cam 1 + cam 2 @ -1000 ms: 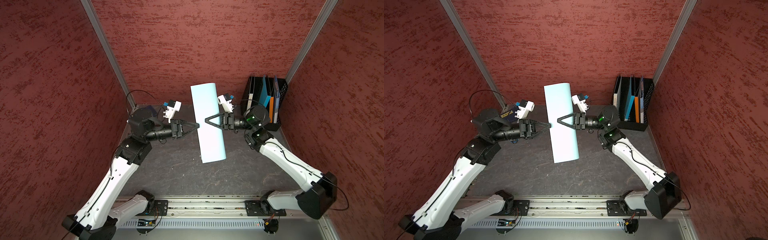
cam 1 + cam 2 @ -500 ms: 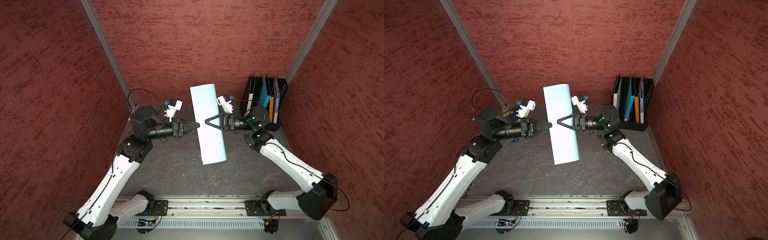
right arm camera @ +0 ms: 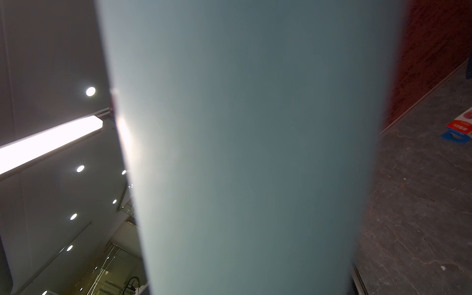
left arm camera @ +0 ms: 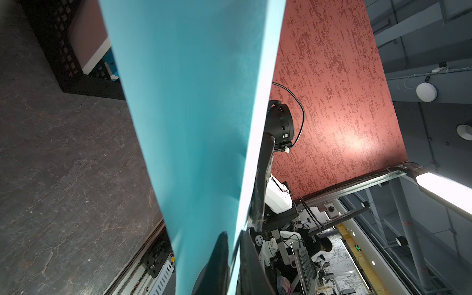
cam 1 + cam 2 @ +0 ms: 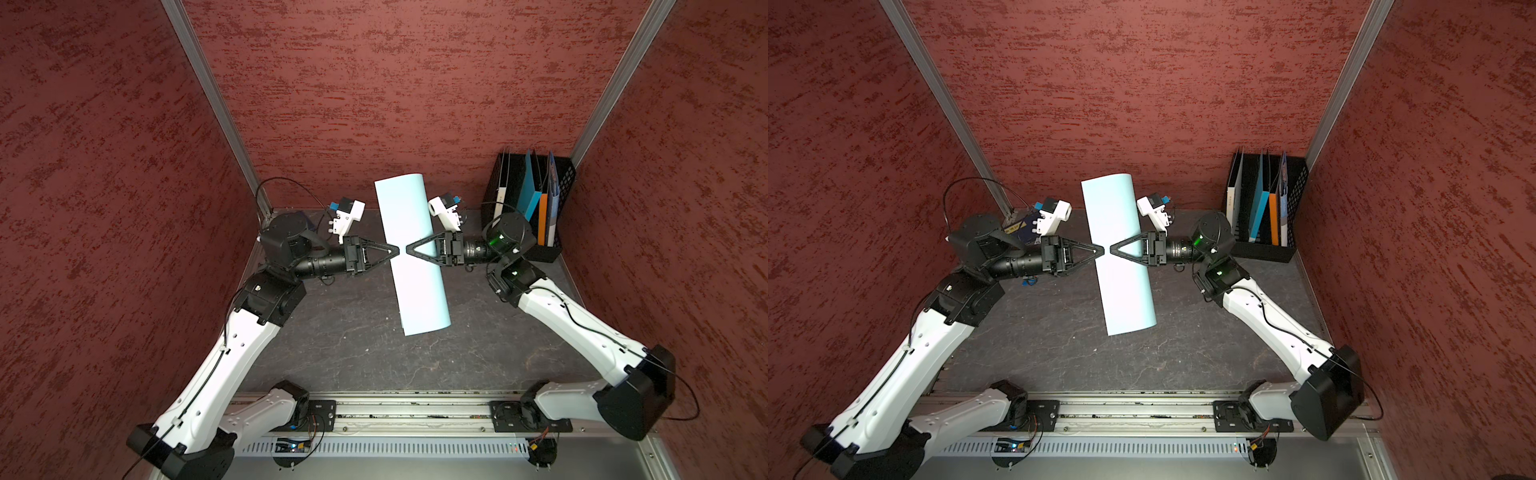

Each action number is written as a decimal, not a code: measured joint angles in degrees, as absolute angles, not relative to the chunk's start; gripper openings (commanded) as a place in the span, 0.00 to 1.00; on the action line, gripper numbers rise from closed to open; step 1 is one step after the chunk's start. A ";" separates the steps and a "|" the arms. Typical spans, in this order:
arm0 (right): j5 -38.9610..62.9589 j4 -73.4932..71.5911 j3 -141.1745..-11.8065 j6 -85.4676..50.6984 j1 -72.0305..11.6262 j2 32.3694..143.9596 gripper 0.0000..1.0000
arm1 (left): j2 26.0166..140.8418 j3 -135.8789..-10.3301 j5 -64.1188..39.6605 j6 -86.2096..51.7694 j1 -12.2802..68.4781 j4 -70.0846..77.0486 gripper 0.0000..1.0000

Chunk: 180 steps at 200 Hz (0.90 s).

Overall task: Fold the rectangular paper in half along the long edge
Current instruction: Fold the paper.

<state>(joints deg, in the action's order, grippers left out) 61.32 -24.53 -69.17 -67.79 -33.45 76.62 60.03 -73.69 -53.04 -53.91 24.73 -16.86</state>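
The rectangular paper (image 5: 419, 286), bowed lengthwise, is held above the table (image 5: 353, 340) at frame centre in both top views. The left gripper (image 5: 397, 250) is clenched on its left edge. The right gripper (image 5: 408, 250) meets the paper opposite; its grip cannot be told. A file rack (image 5: 564, 183) stands upper right.

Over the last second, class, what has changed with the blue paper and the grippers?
The left gripper has shut on a long edge of the rectangular paper, and the sheet has slid slightly toward it. The right gripper stays at mid-sheet opposite; whether it grips is unclear. The paper remains lifted; the file rack is untouched.
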 measured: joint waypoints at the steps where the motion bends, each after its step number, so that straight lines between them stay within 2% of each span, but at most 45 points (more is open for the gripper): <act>1: 61.32 -24.49 -69.17 -67.75 -33.45 76.62 0.50 | 60.03 -73.69 -53.08 -53.34 24.73 -16.82 0.00; 106: 61.32 -23.64 -69.71 -66.83 -34.63 76.64 0.50 | 60.23 -73.36 -53.76 -53.76 24.69 -16.43 0.00; 180: 61.32 -22.55 -70.35 -65.47 -35.09 76.66 0.40 | 60.58 -72.97 -53.74 -53.76 24.69 -16.21 0.00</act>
